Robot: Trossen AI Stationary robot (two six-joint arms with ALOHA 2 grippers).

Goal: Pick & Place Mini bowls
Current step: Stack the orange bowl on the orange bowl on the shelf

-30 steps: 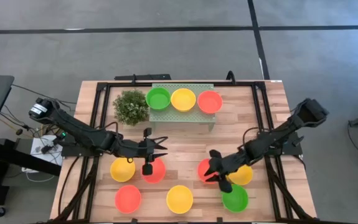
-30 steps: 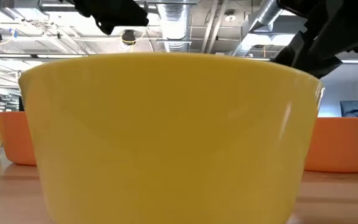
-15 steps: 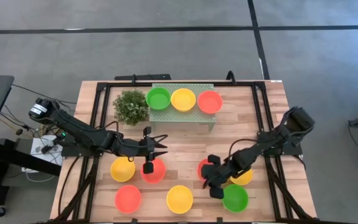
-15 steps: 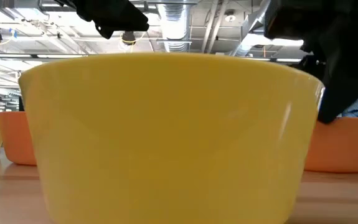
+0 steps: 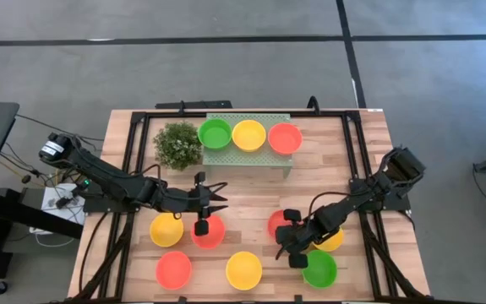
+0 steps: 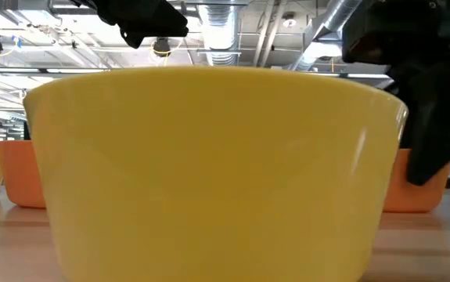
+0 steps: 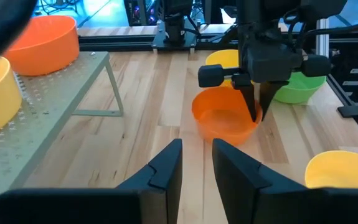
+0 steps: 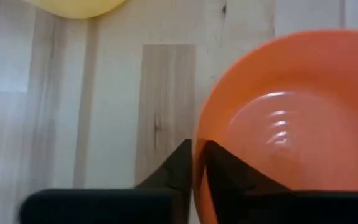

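Pinching the rim of a red-orange bowl (image 8: 291, 118) on the worktop (image 5: 251, 194), the right gripper (image 5: 286, 247) has it held narrowly. Three bowls sit on the tray (image 5: 226, 158); seven remain below. Left gripper (image 5: 210, 203) hovers narrow, empty.

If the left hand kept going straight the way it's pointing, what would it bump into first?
Probably the red-orange bowl straight ahead of the left hand, the one the right hand is pinching by its rim. Bare wood lies between; depth is uncertain.
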